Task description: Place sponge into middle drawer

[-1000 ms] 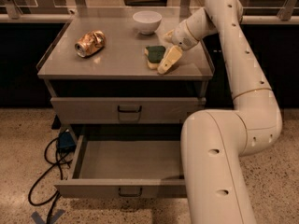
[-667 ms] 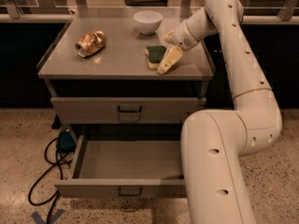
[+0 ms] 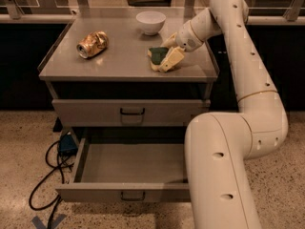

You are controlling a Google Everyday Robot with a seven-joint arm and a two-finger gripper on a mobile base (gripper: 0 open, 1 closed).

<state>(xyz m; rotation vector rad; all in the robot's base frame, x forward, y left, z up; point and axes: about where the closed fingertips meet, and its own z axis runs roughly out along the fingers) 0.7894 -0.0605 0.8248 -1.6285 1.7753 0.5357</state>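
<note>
The sponge [image 3: 157, 55], yellow with a dark green face turned up, lies on the cabinet top [image 3: 119, 63] towards the right front. My gripper [image 3: 167, 58] reaches in from the right and sits right at the sponge, covering its right side. The middle drawer [image 3: 95, 192], grey with a small dark handle, is the lower one; it is pulled out and its inside looks empty. Its right part is hidden behind my arm.
A crushed gold can [image 3: 92, 44] lies at the left of the top and a white bowl [image 3: 150, 22] stands at the back. The upper drawer [image 3: 131, 112] is shut. My arm's big lower link [image 3: 219, 175] stands before the drawer's right end. Black cables [image 3: 47, 175] lie on the floor at left.
</note>
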